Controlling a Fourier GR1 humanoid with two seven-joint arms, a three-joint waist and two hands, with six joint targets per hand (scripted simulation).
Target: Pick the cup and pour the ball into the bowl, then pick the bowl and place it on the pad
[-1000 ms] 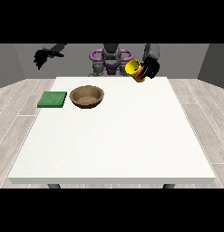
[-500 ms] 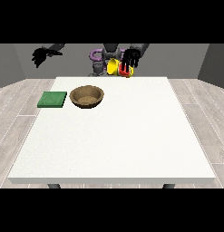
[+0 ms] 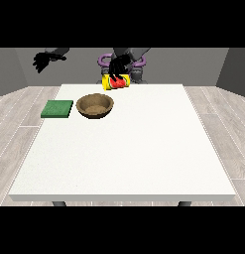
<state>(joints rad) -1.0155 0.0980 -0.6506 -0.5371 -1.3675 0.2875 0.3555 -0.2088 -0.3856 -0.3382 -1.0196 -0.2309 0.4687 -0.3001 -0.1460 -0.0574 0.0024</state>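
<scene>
Item 1. Hand at the view's left [image 3: 43, 60]: raised above the far left edge of the worktop [image 3: 144, 149], well apart from everything; nothing is held. Whether its fingers are apart or together cannot be told.

Item 2. Green pad [image 3: 57, 108]: flat on the worktop, just beside the bowl, bare.

Item 3. Brown bowl [image 3: 95, 105]: upright on the worktop; no ball is seen in it.

Item 4. Yellow-and-red cup [image 3: 116, 82]: tipped on its side, carried above the far edge of the worktop, beyond and to the right of the bowl. The ball cannot be made out.

Item 5. Hand at the view's right [image 3: 117, 66]: clamped on the cup from above.

Handling note: pouring is judged to be in hand. The cup's mouth is best brought over the bowl's middle before it is tipped further, and kept low so the ball is not bounced out.
</scene>
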